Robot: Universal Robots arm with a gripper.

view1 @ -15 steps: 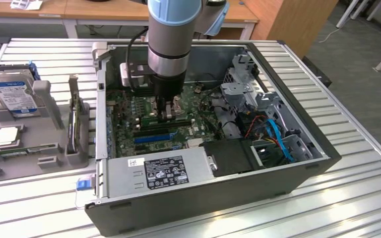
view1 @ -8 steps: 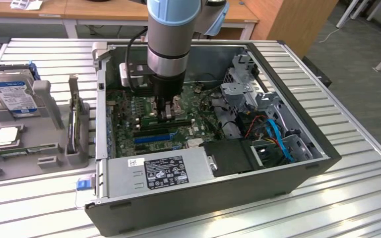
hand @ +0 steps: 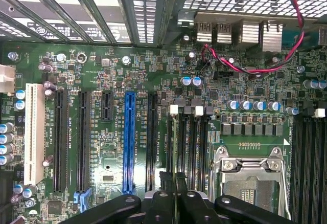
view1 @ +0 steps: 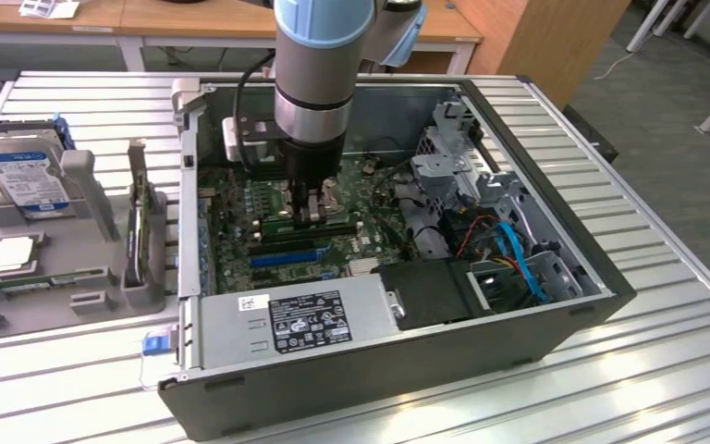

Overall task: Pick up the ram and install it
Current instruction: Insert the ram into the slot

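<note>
My hand (view1: 313, 213) is clenched shut, low over the black slots (hand: 188, 137) in the computer (view1: 368, 379). The slots look empty. I can't tell if I hold the ram.

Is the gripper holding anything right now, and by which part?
Cannot be told. The gripper sits shut, low over the memory slots; anything between its tips is hidden.

Exterior view, clock face centred on the case (view1: 330, 407), which stands on the table (view1: 664, 370). Fixture (view1: 84, 301) at 9 o'clock, outside the case, carrying the hard drive (view1: 22, 176). Power supply (view1: 293, 324) at 6 o'clock, inside. Motherboard (view1: 238, 217) on the case floor. Gripper (view1: 312, 213) at centre, over the 4 memory slots (hand: 191, 137), the ram (hand: 174, 183) between its fingers.
</note>
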